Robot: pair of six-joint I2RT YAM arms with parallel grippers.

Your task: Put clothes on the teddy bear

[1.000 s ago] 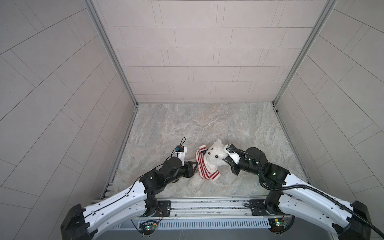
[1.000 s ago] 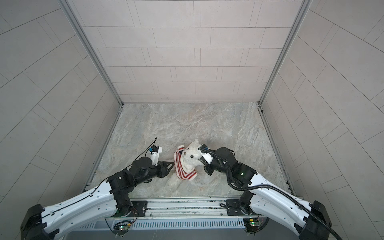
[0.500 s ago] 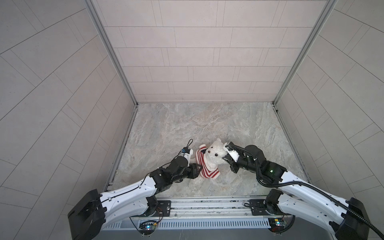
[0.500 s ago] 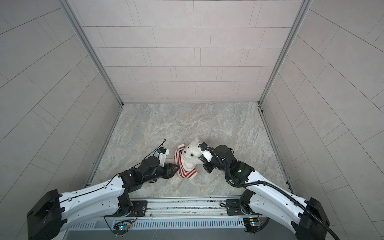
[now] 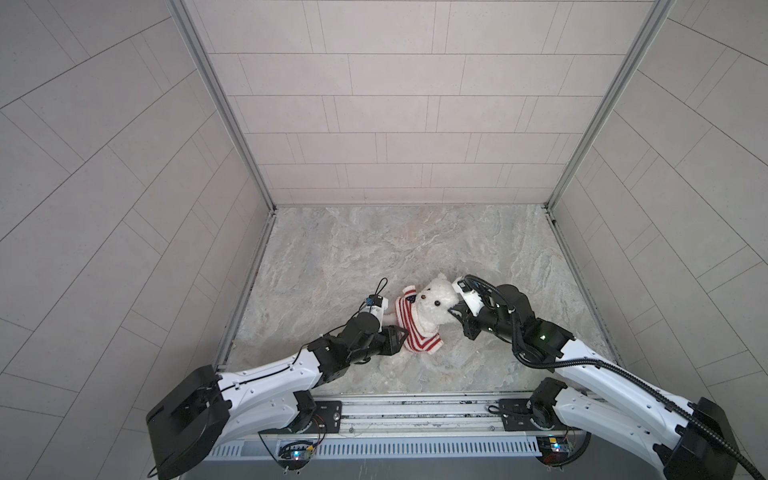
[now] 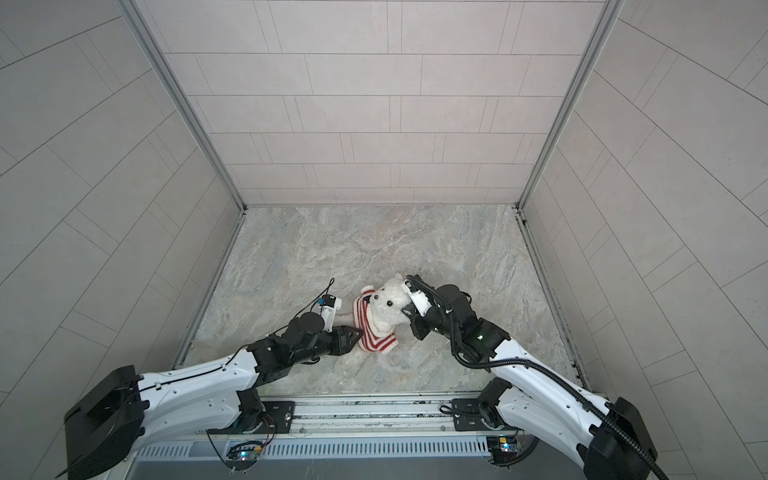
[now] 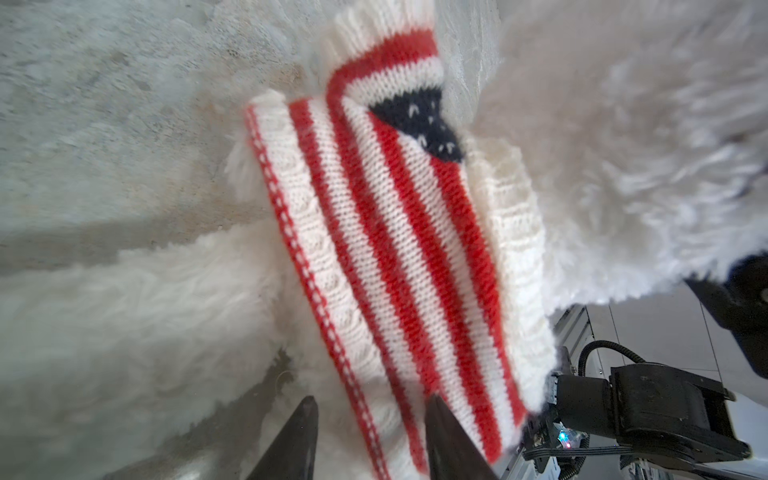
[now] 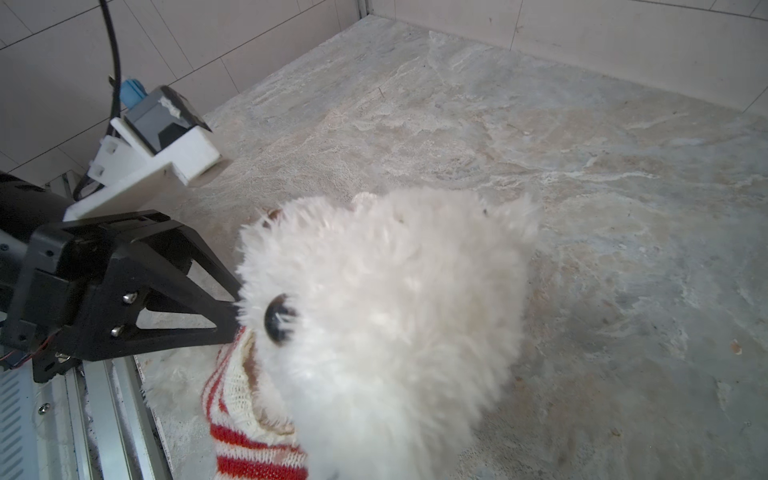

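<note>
The teddy bear (image 5: 436, 300) (image 6: 388, 301), white and fluffy, is propped up near the front of the floor. A red-and-white striped sweater (image 5: 417, 332) (image 7: 395, 232) is on its body, bunched below the neck. My left gripper (image 5: 402, 335) (image 7: 372, 419) is open, its black fingers (image 7: 299, 440) either side of the sweater's lower hem. My right gripper (image 5: 455, 311) (image 6: 409, 313) is at the side of the bear's head and shut on its fur. In the right wrist view the bear's head (image 8: 386, 311) hides the right gripper's fingers.
The marble floor (image 5: 395, 249) is walled by tiled panels on three sides. A metal rail (image 5: 415, 411) carrying both arm bases runs along the front edge, close in front of the bear. The left arm's white camera mount (image 8: 158, 137) sticks up beside the bear.
My left gripper has slid right, up to the sweater's hem. The bear and my right gripper have barely moved.
</note>
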